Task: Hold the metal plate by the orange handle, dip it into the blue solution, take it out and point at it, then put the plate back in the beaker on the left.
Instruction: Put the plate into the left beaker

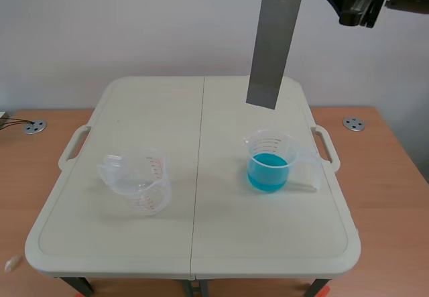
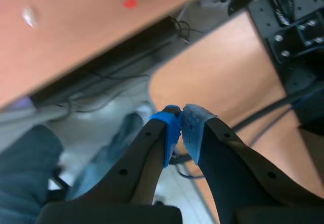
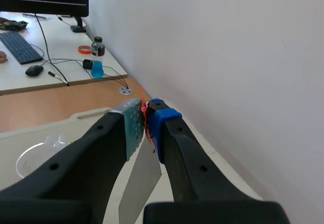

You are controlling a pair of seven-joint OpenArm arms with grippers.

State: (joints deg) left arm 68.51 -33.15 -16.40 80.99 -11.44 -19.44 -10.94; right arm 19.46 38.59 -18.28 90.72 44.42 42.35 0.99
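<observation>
The metal plate (image 1: 273, 49) is a long, flat, dull grey strip that hangs slightly tilted high over the counter (image 1: 201, 236), its lower end well above the clear beaker (image 1: 271, 159) of blue solution (image 1: 267, 173). The right jaws are pinched on the small orange handle (image 3: 144, 114) at the plate's upper end. The left jaws are pressed together on nothing, and the left beaker (image 1: 137, 180), clear with red markings, stands upright.

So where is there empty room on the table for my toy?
There is bare table between the clear beaker and the blue-solution beaker, and along the near edge. The far left corner is free too. Avoid the far right: the metal plate hangs there from the right pincer.
</observation>
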